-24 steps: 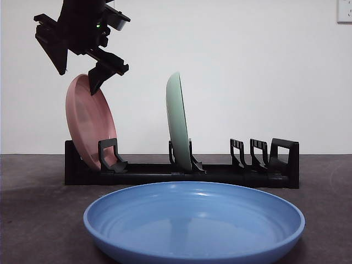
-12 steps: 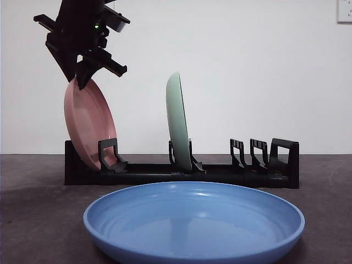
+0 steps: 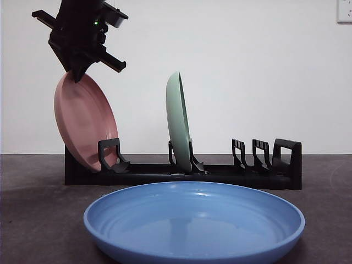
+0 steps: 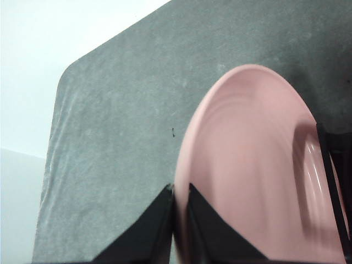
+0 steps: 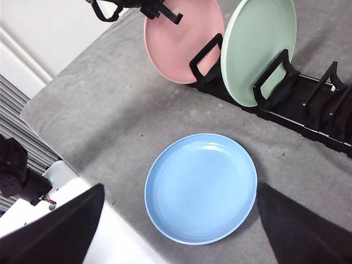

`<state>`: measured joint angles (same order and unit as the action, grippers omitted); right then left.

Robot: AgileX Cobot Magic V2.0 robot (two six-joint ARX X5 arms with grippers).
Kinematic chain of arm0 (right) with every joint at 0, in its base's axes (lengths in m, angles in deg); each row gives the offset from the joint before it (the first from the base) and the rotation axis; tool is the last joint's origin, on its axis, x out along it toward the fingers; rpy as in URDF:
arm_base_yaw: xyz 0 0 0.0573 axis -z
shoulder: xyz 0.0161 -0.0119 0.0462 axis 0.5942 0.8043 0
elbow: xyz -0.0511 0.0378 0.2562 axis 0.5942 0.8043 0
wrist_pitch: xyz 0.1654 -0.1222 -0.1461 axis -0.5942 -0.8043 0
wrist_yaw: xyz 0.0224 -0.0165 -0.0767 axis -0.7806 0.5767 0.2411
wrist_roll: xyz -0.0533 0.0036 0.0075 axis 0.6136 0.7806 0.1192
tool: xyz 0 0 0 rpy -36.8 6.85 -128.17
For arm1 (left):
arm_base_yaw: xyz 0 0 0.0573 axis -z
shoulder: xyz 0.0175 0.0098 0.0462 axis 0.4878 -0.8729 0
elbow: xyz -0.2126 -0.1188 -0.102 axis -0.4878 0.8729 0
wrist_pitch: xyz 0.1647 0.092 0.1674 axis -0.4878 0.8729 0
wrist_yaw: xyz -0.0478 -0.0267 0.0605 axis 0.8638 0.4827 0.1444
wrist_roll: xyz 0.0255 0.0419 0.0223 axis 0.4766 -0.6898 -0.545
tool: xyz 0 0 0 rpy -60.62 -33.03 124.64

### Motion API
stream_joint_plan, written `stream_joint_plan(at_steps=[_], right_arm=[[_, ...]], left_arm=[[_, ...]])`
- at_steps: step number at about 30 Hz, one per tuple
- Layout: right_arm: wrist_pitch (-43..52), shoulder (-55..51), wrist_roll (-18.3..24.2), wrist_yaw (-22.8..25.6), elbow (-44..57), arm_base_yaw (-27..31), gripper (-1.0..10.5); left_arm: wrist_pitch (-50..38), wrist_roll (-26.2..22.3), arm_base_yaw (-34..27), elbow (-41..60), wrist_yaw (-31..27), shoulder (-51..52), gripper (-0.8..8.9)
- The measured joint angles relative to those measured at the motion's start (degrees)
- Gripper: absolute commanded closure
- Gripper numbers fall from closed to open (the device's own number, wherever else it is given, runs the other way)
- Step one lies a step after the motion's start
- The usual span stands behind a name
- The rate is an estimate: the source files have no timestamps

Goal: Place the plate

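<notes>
A pink plate (image 3: 85,126) leans to the left in the end slot of the black dish rack (image 3: 220,173). My left gripper (image 3: 74,71) is shut on its top rim; in the left wrist view the jaws pinch the pink plate (image 4: 258,176) at its edge, with the left gripper (image 4: 179,192) straddling the rim. A green plate (image 3: 177,121) stands upright in a middle slot. In front of the rack a blue plate (image 3: 192,220) lies flat on the table. High above it hangs my right gripper (image 5: 180,190), open and holding nothing.
The rack (image 5: 308,115) has several free slots to the right of the green plate (image 5: 256,49). The dark table's edge and a white surface lie beyond the blue plate (image 5: 209,181) in the right wrist view.
My left gripper went from open at the pink plate's rim to shut on it. The plate has tipped further to the left. The rack has shifted slightly right.
</notes>
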<state>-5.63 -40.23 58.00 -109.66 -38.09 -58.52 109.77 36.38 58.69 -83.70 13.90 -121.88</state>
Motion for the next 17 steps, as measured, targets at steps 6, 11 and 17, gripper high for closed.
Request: stream_joint_plan(at_steps=[6,11,17], right_arm=[[0.0,0.0,0.0,-0.02,0.0,0.0,5.1],[0.0,0.0,0.0,-0.02,0.0,0.0,5.1],[0.0,0.0,0.0,-0.02,0.0,0.0,5.1]], left_arm=[[2.43,-0.57,0.0,-2.27,-0.9,-0.04,8.09],[4.24,-0.98,0.0,-6.32,-2.71,-0.04,8.09],[10.54,-0.96,0.0,-11.54,-3.5,-0.04,8.09]])
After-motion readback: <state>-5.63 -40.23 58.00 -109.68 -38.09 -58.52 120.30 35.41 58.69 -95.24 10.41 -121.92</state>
